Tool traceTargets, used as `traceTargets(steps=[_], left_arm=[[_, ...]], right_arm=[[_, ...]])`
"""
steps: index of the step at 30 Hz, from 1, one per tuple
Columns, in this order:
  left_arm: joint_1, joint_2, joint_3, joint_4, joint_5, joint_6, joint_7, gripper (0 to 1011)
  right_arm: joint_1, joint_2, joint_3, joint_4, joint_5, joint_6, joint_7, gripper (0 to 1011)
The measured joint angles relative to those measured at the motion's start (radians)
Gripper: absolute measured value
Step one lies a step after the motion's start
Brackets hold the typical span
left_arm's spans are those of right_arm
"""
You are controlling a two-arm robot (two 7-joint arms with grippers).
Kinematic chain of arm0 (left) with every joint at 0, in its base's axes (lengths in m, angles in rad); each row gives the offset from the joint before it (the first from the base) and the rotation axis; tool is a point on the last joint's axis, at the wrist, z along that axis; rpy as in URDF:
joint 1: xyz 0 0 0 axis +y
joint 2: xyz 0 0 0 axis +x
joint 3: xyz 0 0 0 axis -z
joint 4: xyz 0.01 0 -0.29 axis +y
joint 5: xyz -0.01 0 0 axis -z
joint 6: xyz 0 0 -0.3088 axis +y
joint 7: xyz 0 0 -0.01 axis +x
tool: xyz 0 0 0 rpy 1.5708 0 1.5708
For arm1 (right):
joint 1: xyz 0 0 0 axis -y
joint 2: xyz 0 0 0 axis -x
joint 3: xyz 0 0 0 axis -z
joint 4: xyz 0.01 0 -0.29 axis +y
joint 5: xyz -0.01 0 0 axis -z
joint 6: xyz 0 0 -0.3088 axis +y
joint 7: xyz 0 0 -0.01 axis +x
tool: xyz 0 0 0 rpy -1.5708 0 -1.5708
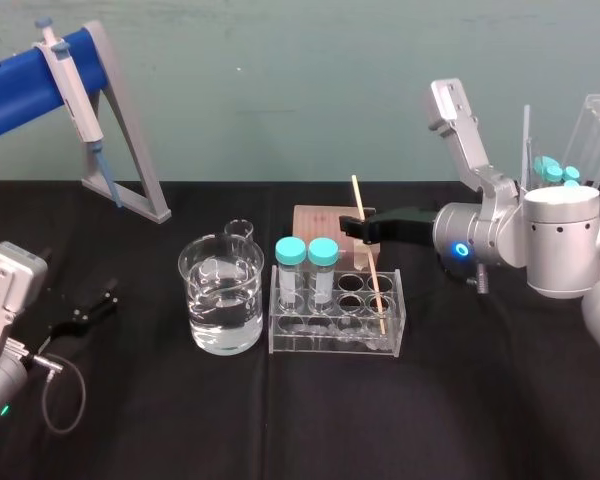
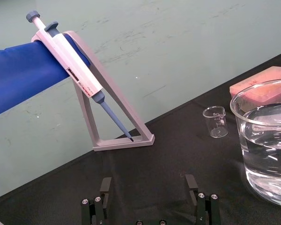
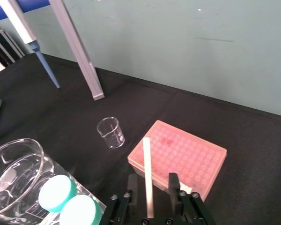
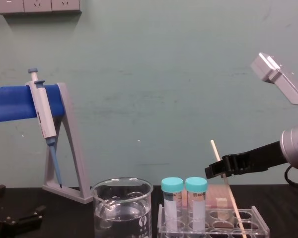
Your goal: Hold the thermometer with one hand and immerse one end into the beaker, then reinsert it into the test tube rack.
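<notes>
Black table (image 1: pixel 180 425), R gripper (image 1: pixel 360 230) straddling thermometer (image 1: pixel 375 285) in rack (image 1: pixel 330 342), L gripper (image 1: pixel 100 305) parked.

We see a scuffed pale-teal wall (image 4: pixel 154 74) beyond the fingers (image 3: pixel 173 183) of the right gripper (image 4: pixel 212 171) — white sockets (image 4: pixel 37 6) high up — and a black-draped table (image 1: pixel 280 430) beneath them.

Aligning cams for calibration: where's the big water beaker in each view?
Head: beaker left of centre, just left of the test tube rack.
Left wrist: beaker close up, near the small empty beaker.
Right wrist: beaker beside the teal-capped tubes.
Chest: beaker low, left of the teal-capped tubes.
Shared landmark: the grey pipette stand, behind the beaker in all four.
</notes>
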Motion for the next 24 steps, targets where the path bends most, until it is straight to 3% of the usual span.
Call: traceTargets(steps=[12, 24], left_arm=[[0.0, 0.0, 0.0, 0.0, 0.0, 0.0, 0.0, 1004], [0.0, 0.0, 0.0, 0.0, 0.0, 0.0, 0.0, 1004]], right_arm=[[-0.01, -0.012, 0.013, -0.013, -0.026, 0.001, 0.006, 69], [-0.025, -0.013, 0.032, -0.028, -0.056, -0.008, 0.001, 48]])
